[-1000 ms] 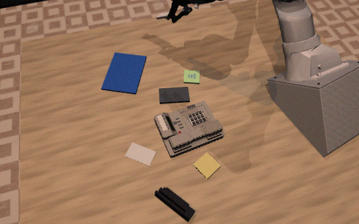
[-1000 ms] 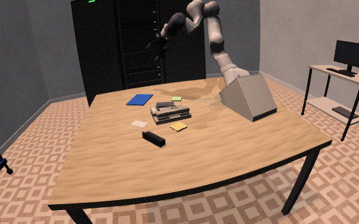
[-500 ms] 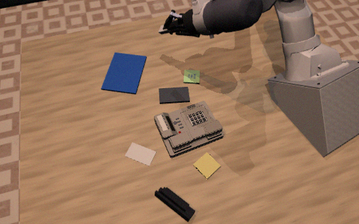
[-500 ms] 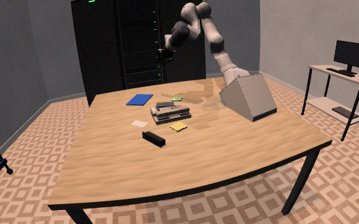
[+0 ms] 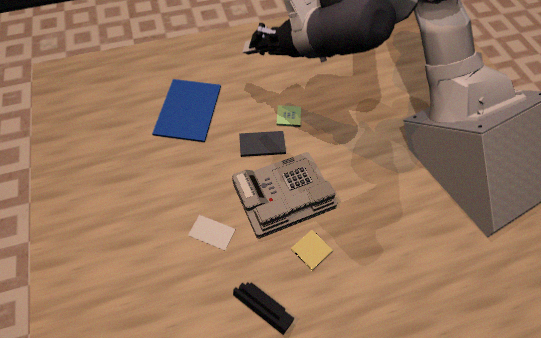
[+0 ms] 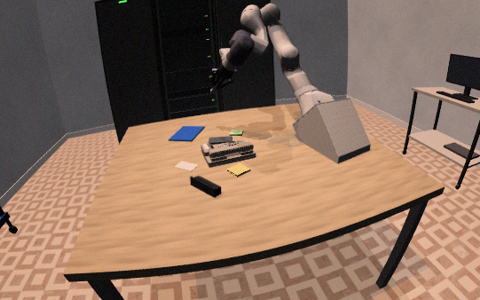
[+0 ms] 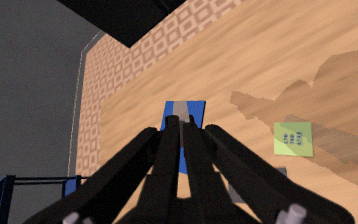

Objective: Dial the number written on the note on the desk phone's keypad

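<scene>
The desk phone (image 5: pixel 280 205) (image 6: pixel 230 154) stands mid-table with its handset (image 5: pixel 247 189) in the cradle at the left. Its keypad (image 5: pixel 297 178) is on the right half of its top. A green note (image 5: pixel 289 115) (image 6: pixel 236 132) (image 7: pixel 293 139) lies behind the phone; the wrist view shows blue digits on it in three rows, seemingly 176, 760 and a blurred last row. My gripper (image 5: pixel 248 47) (image 6: pixel 212 90) (image 7: pixel 180 111) is shut and empty, high above the back of the table, well away from the phone.
A dark grey flat box (image 5: pixel 262 143) lies between phone and note. A blue folder (image 5: pixel 187 110) (image 6: pixel 186 133) (image 7: pixel 199 110) lies at the back left. A white card (image 5: pixel 212 232), a yellow pad (image 5: pixel 312 249) and a black stapler-like object (image 5: pixel 263 307) (image 6: pixel 205 185) lie in front of the phone.
</scene>
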{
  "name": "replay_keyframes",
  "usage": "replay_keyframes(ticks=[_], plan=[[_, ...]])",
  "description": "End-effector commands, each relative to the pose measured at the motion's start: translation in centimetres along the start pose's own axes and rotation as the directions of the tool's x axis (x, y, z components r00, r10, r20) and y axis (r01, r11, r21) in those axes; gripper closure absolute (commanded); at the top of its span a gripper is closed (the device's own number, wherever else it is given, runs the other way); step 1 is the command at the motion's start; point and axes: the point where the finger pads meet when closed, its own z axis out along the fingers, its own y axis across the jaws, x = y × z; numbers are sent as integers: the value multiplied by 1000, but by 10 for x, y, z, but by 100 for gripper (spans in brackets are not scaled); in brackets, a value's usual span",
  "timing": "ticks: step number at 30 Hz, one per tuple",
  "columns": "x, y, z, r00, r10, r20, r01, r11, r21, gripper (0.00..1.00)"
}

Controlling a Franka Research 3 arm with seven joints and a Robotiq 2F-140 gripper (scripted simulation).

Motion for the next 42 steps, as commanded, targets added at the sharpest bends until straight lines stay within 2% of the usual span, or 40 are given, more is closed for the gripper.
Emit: replay_keyframes(ticks=[1,11,12,35,36,42], plan=[[1,1,0,999,-35,-4,35,999,-3,100],[1,1,0,999,-35,-4,35,999,-3,100],[-9,20,1,989,-145,6,146,989,-25,100],[-9,20,1,989,-145,6,146,989,-25,100],[-18,41,2,965,-260,23,261,964,-48,100],[-18,41,2,965,-260,23,261,964,-48,100]])
